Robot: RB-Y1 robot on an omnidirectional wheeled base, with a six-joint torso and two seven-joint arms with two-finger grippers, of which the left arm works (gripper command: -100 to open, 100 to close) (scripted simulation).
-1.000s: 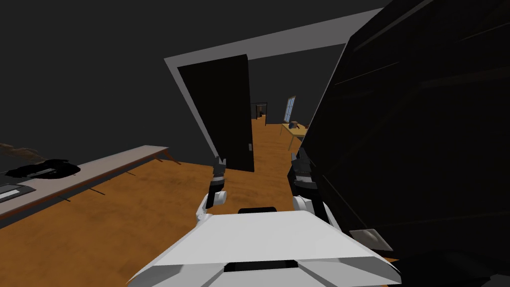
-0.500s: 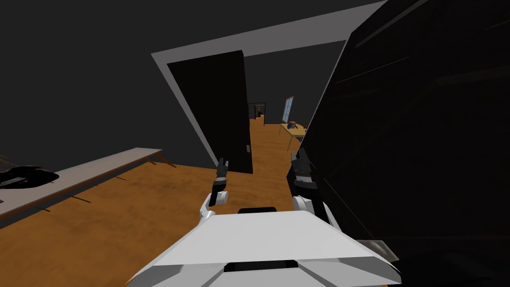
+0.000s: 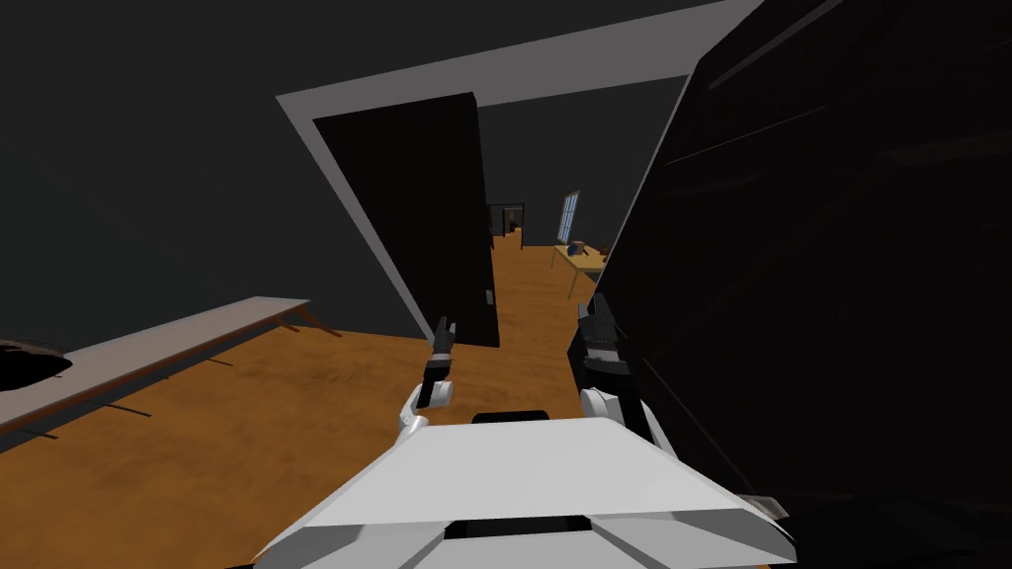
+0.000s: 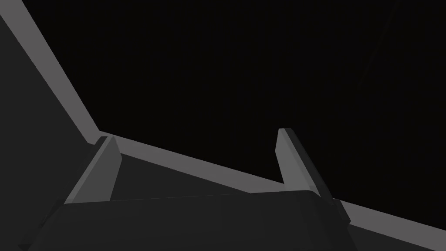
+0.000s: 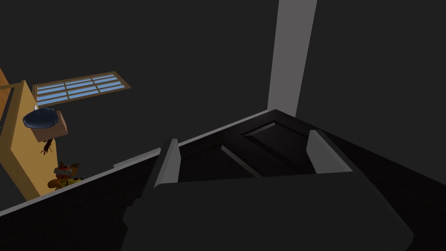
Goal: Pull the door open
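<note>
- Now, you face one door (image 3: 415,217): a flat black leaf standing in the left part of a grey frame (image 3: 296,123), in the centre of the head view, its foot on the orange floor (image 3: 247,425).
- One small pale handle (image 3: 489,294) sits low on that leaf's right edge.
- Through the opening right of the leaf you can count one yellow table (image 3: 583,259), one window (image 3: 570,215) and one further doorway (image 3: 512,217), all small and well beyond.
- One large dark panelled slab (image 3: 810,257) takes up the right side of the head view. I cannot tell whether it is a second leaf.
- Your left gripper (image 3: 444,324) is near the door's lower left corner, below and left of the handle and apart from it. Its two fingers (image 4: 100,170) stand spread with nothing between them, aimed at the black leaf and a corner of the grey frame.
- Your right gripper (image 3: 596,314) is just beside the slab's near edge. Its two fingers (image 5: 167,167) are also spread and empty, with the slab's recessed panels behind them.
- In the left of the right wrist view, one dark blue rounded thing (image 5: 41,118) and one small orange and yellow figure (image 5: 65,174) are by the table.
- One long grey bench (image 3: 178,336) crosses the lower left of the head view, with one dark shape (image 3: 25,361) at the frame's left edge.
</note>
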